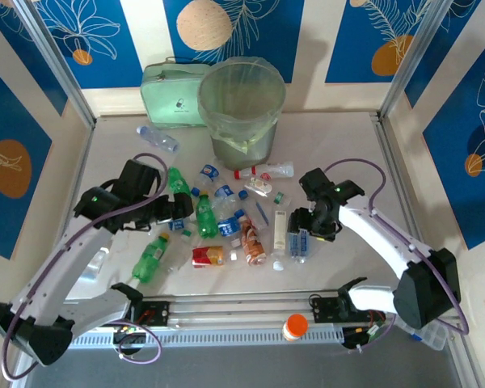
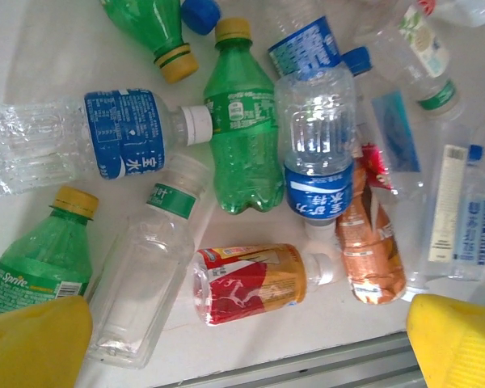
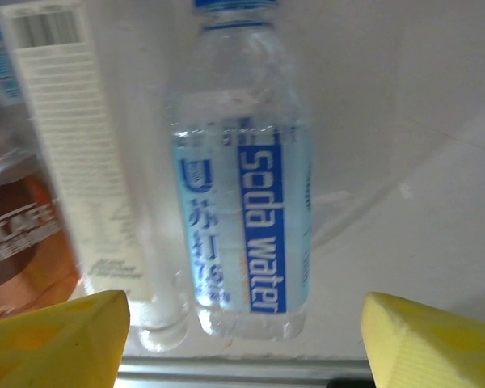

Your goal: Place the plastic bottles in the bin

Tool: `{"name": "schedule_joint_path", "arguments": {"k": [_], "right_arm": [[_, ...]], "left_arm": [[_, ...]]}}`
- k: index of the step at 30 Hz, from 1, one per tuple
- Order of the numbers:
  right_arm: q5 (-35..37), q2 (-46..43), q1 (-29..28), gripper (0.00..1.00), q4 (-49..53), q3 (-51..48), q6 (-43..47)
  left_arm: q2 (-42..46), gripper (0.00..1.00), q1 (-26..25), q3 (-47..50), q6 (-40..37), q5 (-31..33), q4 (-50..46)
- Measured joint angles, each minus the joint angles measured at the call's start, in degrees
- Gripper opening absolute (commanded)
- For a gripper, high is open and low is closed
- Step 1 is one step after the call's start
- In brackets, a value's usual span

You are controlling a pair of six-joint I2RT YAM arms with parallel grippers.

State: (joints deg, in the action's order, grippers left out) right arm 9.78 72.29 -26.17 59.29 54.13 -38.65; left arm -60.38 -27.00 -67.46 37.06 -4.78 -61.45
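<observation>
Hovering my right gripper (image 3: 242, 327) over the blue-labelled soda water bottle (image 3: 242, 210) lying on the table (image 1: 339, 145), I am holding its fingers (image 3: 56, 339) apart on either side, not touching; my left gripper (image 2: 250, 339) is hanging wide open above the other plastic bottles (image 2: 242, 137), and the bin (image 1: 242, 145) is standing behind the pile

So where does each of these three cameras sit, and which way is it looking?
Top external: above and behind the arms, looking down on table, bin, bottles; both arms show.
Left wrist: on left arm, facing down at the bottle pile; fingertips of left end effector show.
Right wrist: on right arm, close over the soda water bottle; its fingertips show.
Shared: both wrist views see that bottle.
</observation>
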Motion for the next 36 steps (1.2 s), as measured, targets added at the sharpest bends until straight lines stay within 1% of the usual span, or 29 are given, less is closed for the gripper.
{"name": "schedule_joint_path", "arguments": {"k": [1, 3, 11, 17, 23, 30, 34, 36], "right_arm": [[0.4, 0.6, 0.0, 0.68, -0.4, -0.5, -0.3], [1.2, 1.8, 0.0, 0.66, -1.5, -1.5, -0.8], [1.4, 5.2, -0.4, 0.66, -5.3, -3.4, -1.0], [1.4, 6.0, -1.1, 0.66, -6.6, -3.4, -1.0], [0.5, 7.5, -0.2, 0.66, -8.9, -4.5, -0.8], [0.5, 10.6, 1.6, 0.71, -10.1, -5.5, -0.3], [0.5, 13.4, 2.7, 0.70, -10.8, -6.2, 0.2], [0.5, 14.3, 3.1, 0.67, -11.3, -6.2, 0.8]], "left_arm": [[-0.6, 0.99, 0.0, 0.0, -0.3, -0.1, 0.0], [-0.9, 0.99, 0.0, 0.0, -1.2, -0.4, 0.0], [-0.9, 0.99, 0.0, 0.0, -2.4, -2.3, 1.3], [-0.9, 0.99, 0.0, 0.3, -3.0, -2.8, 2.2], [-0.9, 0.99, 0.0, 1.2, -3.1, -3.0, 2.2], [-0.8, 0.99, 0.0, 2.5, -3.1, -2.9, 2.1], [-0.4, 0.99, 0.0, 2.6, -3.1, -3.2, 2.2], [0.2, 0.99, 0.0, 2.8, -3.1, -3.8, 2.4]]}}
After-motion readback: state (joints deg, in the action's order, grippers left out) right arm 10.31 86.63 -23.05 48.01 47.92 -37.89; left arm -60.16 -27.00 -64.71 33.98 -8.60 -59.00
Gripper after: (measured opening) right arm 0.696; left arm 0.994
